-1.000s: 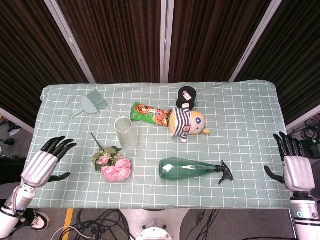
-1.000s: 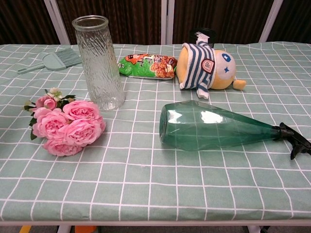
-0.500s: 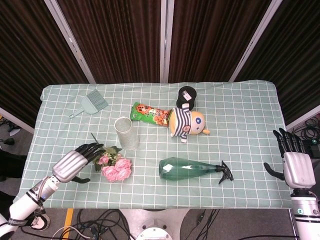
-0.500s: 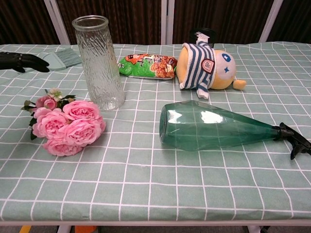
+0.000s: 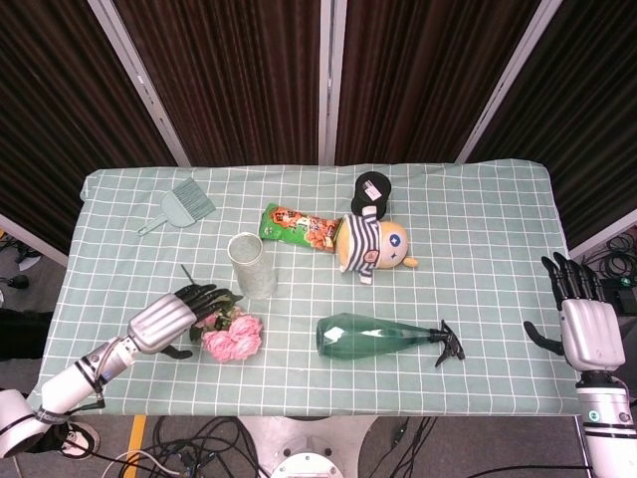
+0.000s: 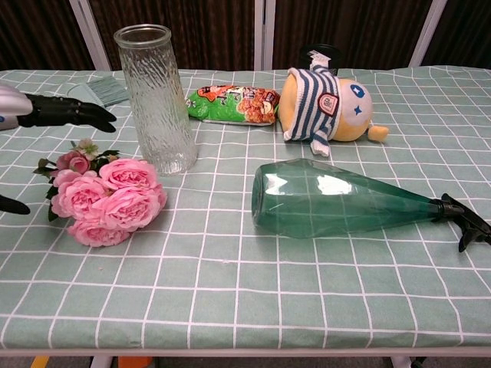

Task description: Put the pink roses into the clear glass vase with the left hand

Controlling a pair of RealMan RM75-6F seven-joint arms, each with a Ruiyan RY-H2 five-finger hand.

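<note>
The bunch of pink roses [image 5: 232,337] [image 6: 106,198] lies flat on the checked cloth at the front left. Just behind it the clear ribbed glass vase [image 5: 251,265] [image 6: 156,100] stands upright with nothing in it. My left hand [image 5: 177,318] [image 6: 54,112] hovers open over the leafy stem end of the roses, its dark fingers stretched toward the vase, holding nothing. My right hand [image 5: 583,326] is open at the table's right edge, far from both.
A green spray bottle [image 5: 383,336] [image 6: 345,199] lies on its side right of the roses. Behind are a striped plush toy [image 5: 371,243], a snack bag [image 5: 297,227], a black cup [image 5: 371,190] and a small brush with dustpan [image 5: 182,205].
My left hand has come in from the table's left edge to above the stem end of the roses. The roses, the vase and the right hand have stayed put.
</note>
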